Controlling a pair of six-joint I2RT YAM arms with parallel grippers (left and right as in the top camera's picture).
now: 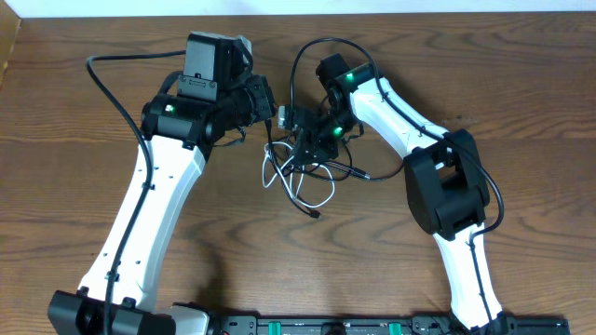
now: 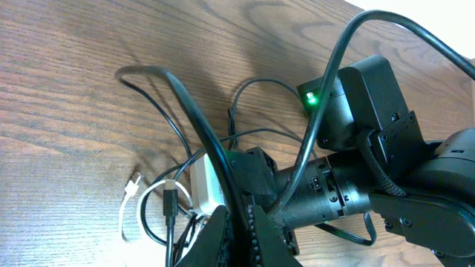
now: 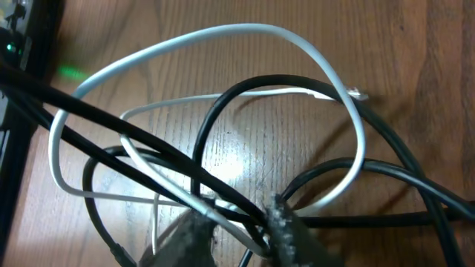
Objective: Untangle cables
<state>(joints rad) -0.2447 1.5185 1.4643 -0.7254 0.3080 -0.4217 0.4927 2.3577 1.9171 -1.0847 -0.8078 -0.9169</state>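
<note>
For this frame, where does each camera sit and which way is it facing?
Overhead: above the table, facing straight down at the cables; both arms show.
Left wrist: on the left arm, facing past the left pincer, shut on a black cable, toward the right arm.
Right wrist: close over the tangle, facing down; right pincer fingers at the bottom edge.
Shared: both wrist views show the white cable.

Tabletop [image 1: 56, 186]: wood grain, matt with a faint sheen. Black cables [image 3: 256, 80] are jacketed in smooth, semi-gloss plastic. White cable [image 3: 223, 31]: smooth, glossy jacket. Pads [image 3: 286, 222] of the right claw [image 3: 236, 230] are seen as dark, rough and grainy. Arm links [image 1: 149, 214] are skinned in glossy white plastic, joint housings [image 2: 371, 96] in matt black plastic. Arm wire [image 2: 377, 167] is wrapped in a braided sleeve.
</note>
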